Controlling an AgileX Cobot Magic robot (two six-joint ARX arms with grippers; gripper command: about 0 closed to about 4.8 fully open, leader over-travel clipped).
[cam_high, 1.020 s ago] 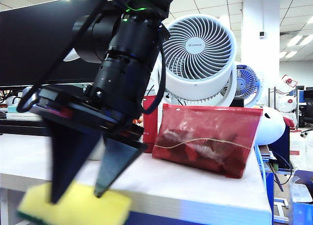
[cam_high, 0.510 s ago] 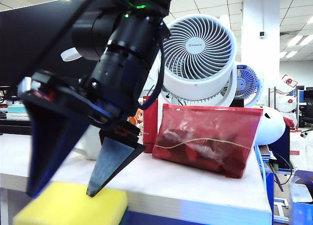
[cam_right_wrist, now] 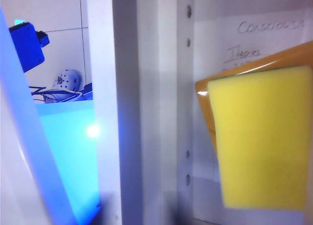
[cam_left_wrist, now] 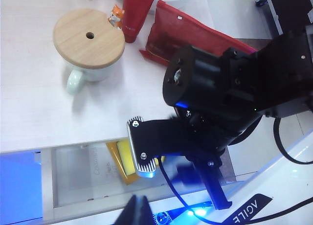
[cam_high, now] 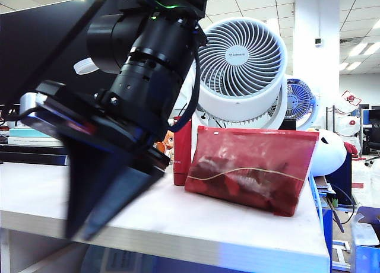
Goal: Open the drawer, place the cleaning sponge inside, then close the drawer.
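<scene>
Inside the open drawer (cam_left_wrist: pixel 73 186) lies the cleaning sponge (cam_left_wrist: pixel 128 159), apparently beneath the narrowed, empty right end effector (cam_high: pixel 80 228).

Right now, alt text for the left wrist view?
The yellow cleaning sponge lies in the open drawer, partly hidden by the right gripper and its black arm above it. Behind, on the white desk: a lidded mug and red pouch.

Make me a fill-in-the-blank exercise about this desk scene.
The cleaning sponge lies inside the open ____.
The mug has a ____ lid.
The right gripper hangs over the drawer, holding ____.
The right gripper hovers near the drawer's ____ front.
Missing: drawer, wooden, nothing, white.
</scene>
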